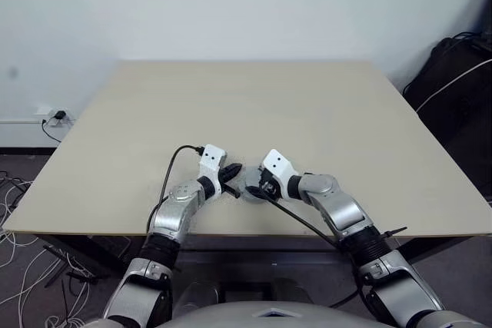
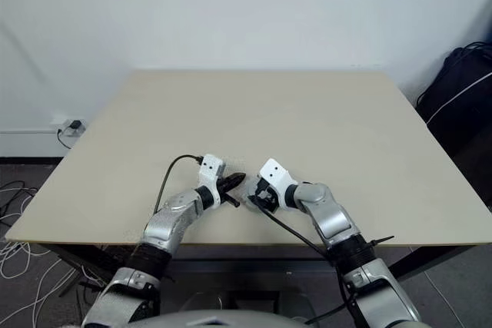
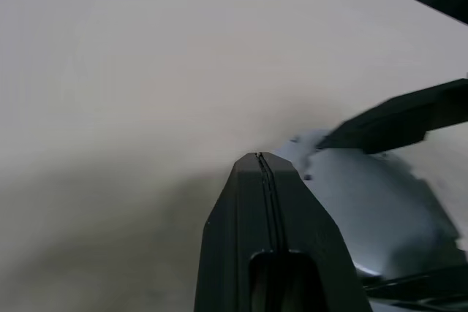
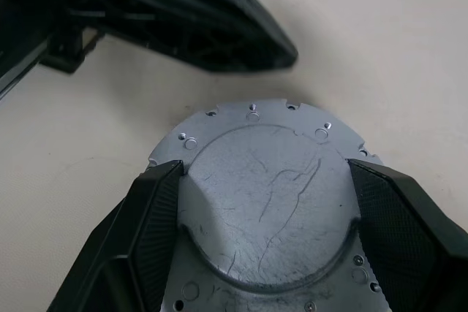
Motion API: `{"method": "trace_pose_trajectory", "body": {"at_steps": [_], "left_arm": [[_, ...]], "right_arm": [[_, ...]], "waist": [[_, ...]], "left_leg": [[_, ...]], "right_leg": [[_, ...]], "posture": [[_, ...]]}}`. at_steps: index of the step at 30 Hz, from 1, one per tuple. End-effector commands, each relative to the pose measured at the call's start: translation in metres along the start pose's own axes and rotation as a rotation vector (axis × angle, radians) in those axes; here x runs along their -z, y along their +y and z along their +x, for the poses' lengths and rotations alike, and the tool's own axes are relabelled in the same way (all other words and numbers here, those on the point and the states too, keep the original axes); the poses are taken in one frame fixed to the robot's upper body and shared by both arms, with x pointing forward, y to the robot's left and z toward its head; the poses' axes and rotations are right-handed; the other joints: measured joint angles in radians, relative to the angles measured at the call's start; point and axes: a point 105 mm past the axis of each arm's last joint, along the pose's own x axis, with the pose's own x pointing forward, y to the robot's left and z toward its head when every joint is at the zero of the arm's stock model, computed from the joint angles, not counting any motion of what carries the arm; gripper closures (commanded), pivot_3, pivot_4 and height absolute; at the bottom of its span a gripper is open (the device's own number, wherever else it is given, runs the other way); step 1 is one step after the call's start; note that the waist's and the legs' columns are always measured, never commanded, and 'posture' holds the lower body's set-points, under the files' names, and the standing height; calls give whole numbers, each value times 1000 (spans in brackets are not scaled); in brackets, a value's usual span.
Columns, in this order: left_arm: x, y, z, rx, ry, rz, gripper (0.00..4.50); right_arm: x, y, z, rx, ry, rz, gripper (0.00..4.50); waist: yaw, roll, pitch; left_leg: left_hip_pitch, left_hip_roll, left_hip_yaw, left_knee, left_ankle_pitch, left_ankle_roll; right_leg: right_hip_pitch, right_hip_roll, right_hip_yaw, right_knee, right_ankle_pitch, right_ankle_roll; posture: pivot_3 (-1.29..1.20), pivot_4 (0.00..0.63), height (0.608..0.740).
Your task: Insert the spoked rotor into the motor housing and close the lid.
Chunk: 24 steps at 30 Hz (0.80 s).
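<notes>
At the table's (image 1: 307, 113) near edge, the right gripper (image 4: 259, 202) clasped the lid (image 4: 263, 180) by its rim, jaws spread wide. Left gripper (image 3: 262, 180) fully closed, empty, just left. Risk: its tip could nudge the lid askew.

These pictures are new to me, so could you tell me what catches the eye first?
The two grippers meet at the near edge of the bare beige table. The right gripper clasps a round silver-grey metal part by its rim, scratched flat face showing. The left gripper, fingers shut, points at that part from beside it.
</notes>
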Motion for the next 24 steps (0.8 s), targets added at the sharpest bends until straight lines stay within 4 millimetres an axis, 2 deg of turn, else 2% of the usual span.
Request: {"method": "trace_pose_trajectory", "body": {"at_steps": [1, 15, 18, 22, 24], "left_arm": [[-8, -2, 4, 35, 3, 6, 4500], [15, -10, 4, 73, 138, 13, 4500], [17, -13, 4, 91, 155, 2, 4500], [20, -16, 4, 103, 173, 0, 4500], [21, -17, 4, 104, 178, -1, 4500]], "right_arm": [[13, -2, -2, 25, 57, 3, 1294], [12, -2, 0, 31, 51, 17, 1294], [13, -8, -2, 74, 50, 58, 1294], [21, -16, -9, 102, 64, 79, 25], [22, -19, -14, 114, 61, 87, 25]], "waist": [[0, 0, 0], [1, 0, 0], [-1, -1, -1], [2, -2, -1], [6, -2, -2]], "left_leg": [[0, 0, 0, 0, 0, 0], [0, 0, -1, 0, 0, 0], [0, 0, -1, 0, 0, 0], [1, 0, -1, 0, 0, 0], [1, -1, -1, 1, 0, 0]], "right_leg": [[0, 0, 0, 0, 0, 0], [1, 0, 1, 0, 0, 0], [1, 0, 1, 0, 0, 0], [2, -1, 1, 0, 0, 0], [2, -1, 1, -1, 0, 1]], "posture": [[0, 0, 740], [0, 0, 740], [0, 0, 740], [0, 0, 740], [0, 0, 740]]}}
